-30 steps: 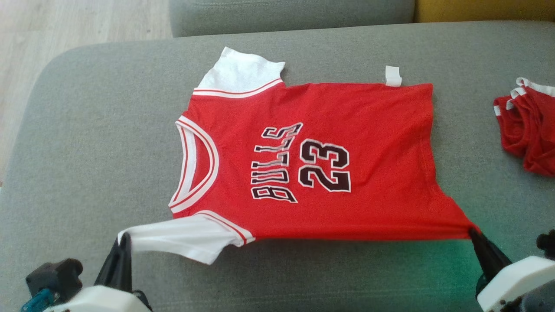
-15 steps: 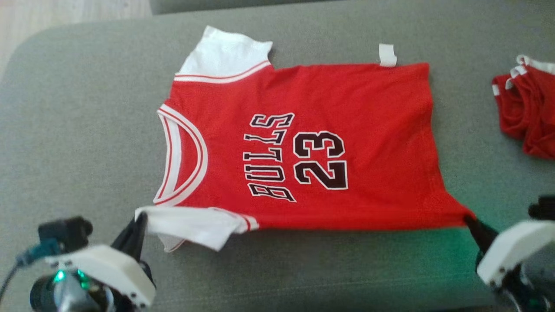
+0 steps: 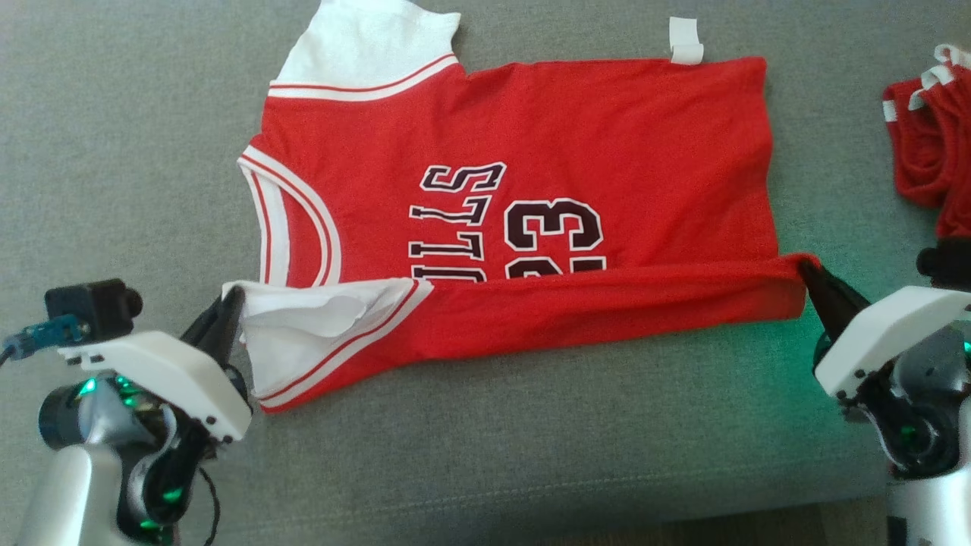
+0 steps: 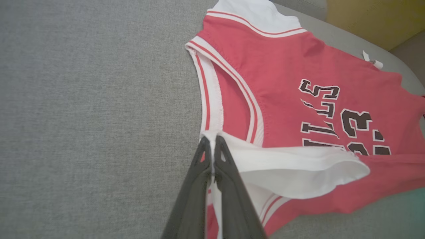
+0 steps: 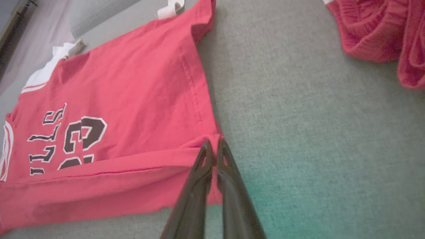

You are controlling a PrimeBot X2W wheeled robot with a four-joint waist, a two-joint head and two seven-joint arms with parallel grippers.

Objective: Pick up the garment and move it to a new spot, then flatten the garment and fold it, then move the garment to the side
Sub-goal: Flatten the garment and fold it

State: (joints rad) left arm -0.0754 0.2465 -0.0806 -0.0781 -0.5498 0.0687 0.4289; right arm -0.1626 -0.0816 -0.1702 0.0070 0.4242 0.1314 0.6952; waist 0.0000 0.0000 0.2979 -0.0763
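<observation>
The garment (image 3: 592, 136) is a red jersey with white sleeves and dark "BULLS 23" lettering, spread on the grey cushion. Its near edge is lifted and folded over towards the far side, covering the bottom of the lettering. My left gripper (image 3: 231, 297) is shut on the near white sleeve (image 4: 292, 169), as its wrist view shows at the left gripper (image 4: 212, 141). At the near hem corner my right gripper (image 3: 806, 271) is shut on the red cloth, seen close at the right gripper (image 5: 214, 144) on the garment (image 5: 132, 96).
A second crumpled red garment (image 3: 929, 144) lies at the right edge of the cushion (image 3: 121, 152), also seen as the red garment (image 5: 382, 30). A white label (image 3: 685, 39) sticks out from the jersey's far edge. The cushion's front edge (image 3: 531, 500) runs below the grippers.
Both grippers have lifted the jersey's near edge and carried it towards the far side, folding it over the lettering. The head camera has shifted too, so the whole scene sits higher in view.
</observation>
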